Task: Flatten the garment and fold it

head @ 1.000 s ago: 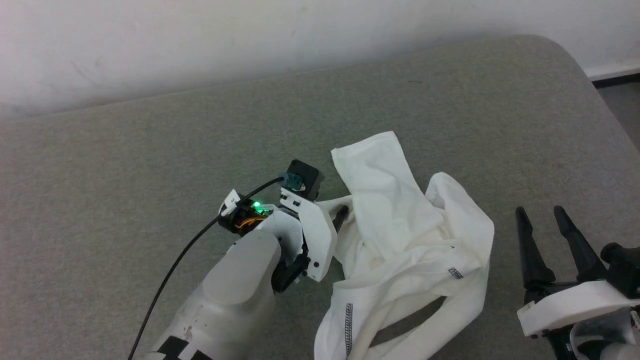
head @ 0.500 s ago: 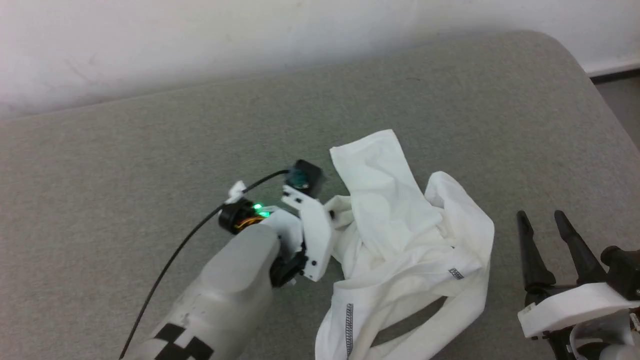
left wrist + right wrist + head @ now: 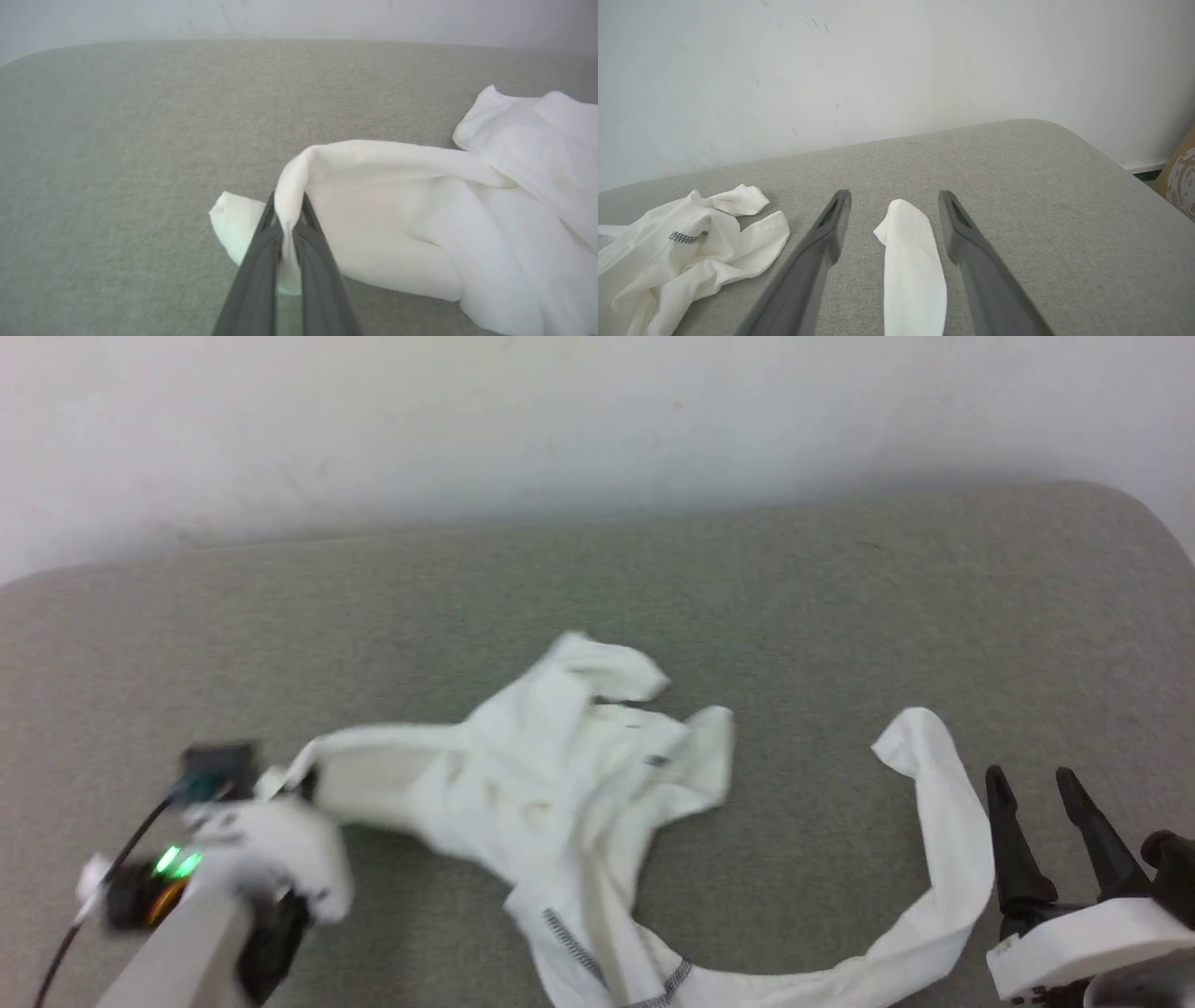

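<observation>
The left jaws are closed on a bunched fold of the garment (image 3: 420,224), the white cloth pinched between the two dark fingers (image 3: 259,266) near their tips, with a small flap of it lying on the tabletop (image 3: 117,140) just to their left. In the head view that arm is blurred at the near left, and the garment (image 3: 560,775) stretches from it to the right in a taut band before spreading into a crumpled heap at the middle of the grey, cloth-covered tabletop (image 3: 840,597). Dark zigzag stitching (image 3: 569,933) runs along a seam at the near edge of the heap. From there one long sleeve (image 3: 943,859) curves right and then far, ending just left of the right arm's fingers (image 3: 1013,859).

The right jaws stand wide open, gripping nothing. In the right wrist view the sleeve end (image 3: 910,261) lies on the tabletop in the gap between the spread fingers (image 3: 822,252); the crumpled heap (image 3: 691,252) lies to the left. A pale wall (image 3: 560,420) rises behind the far edge.
</observation>
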